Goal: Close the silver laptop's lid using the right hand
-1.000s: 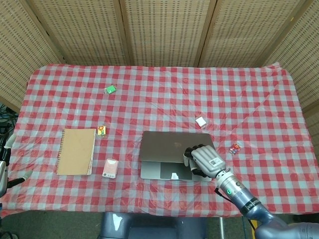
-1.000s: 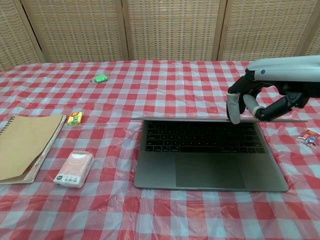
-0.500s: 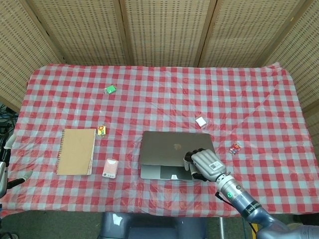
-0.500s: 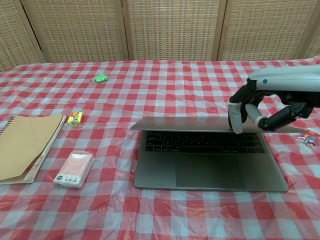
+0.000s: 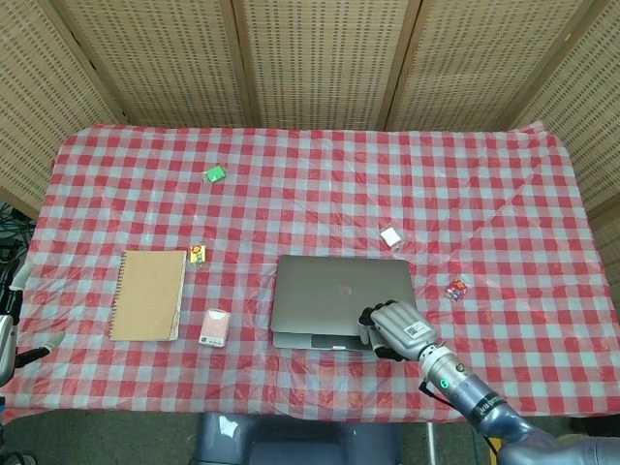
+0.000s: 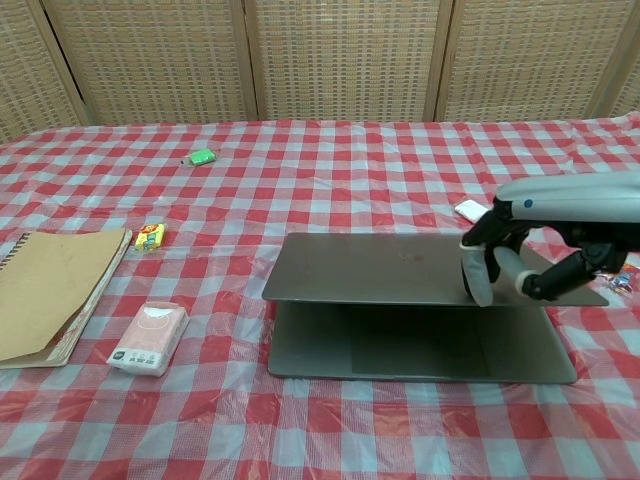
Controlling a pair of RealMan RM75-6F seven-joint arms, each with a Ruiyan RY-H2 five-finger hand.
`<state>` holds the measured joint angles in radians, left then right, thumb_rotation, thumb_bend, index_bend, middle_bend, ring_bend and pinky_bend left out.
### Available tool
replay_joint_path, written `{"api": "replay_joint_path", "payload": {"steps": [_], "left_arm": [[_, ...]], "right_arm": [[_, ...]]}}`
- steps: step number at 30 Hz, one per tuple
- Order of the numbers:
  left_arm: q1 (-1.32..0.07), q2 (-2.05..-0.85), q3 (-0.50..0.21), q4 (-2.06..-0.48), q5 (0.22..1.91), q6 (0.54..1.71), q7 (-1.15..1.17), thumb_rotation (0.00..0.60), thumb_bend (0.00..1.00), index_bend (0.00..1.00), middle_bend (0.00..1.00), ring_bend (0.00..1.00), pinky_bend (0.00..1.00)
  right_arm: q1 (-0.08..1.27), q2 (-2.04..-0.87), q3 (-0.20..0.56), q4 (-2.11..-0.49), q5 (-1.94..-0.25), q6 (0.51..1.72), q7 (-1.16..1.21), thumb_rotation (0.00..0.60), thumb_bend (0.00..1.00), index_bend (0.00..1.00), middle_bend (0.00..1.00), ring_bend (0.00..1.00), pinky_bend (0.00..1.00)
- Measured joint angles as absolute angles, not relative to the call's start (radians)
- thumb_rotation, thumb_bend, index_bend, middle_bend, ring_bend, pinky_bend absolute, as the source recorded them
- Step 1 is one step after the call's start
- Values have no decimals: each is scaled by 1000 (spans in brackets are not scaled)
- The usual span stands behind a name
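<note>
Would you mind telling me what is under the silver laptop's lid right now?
The lid hangs partly closed over the laptop's base, whose front strip and trackpad show. The keyboard is covered. The right hand presses on the lid's front edge, fingers curled over it.

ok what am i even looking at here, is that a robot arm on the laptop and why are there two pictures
Yes. It is a two-armed robot at a table, seen by two of its own cameras: one on its head looking down, one on its chest looking forward. Its right robot hand presses on the front edge of the silver laptop, whose lid is lowered but not yet shut. The other hand is at the left edge of the head view. On the checked tablecloth also lie a brown notebook, a pink tissue pack, a green item and small sweets.
</note>
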<state>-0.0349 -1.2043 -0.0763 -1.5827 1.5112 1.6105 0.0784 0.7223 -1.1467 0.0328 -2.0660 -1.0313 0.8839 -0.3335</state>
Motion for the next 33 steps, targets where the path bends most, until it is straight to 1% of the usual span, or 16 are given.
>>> {"api": "replay_joint_path", "payload": {"steps": [14,33], "left_arm": [[-37,-1210,-75,-1579,1511,1604,87,600,81,0,0,0,0],[-43,-1221,-73,-1570,1505,1588,103,600,81,0,0,0,0]], "right_arm": [[741,-1143,18,-2050,-1033,811,-285,600,1000,549,463,380,362],[762,-1217,-1,-1929,-1019,748,-238,600,1000,548,462,380,362]]}}
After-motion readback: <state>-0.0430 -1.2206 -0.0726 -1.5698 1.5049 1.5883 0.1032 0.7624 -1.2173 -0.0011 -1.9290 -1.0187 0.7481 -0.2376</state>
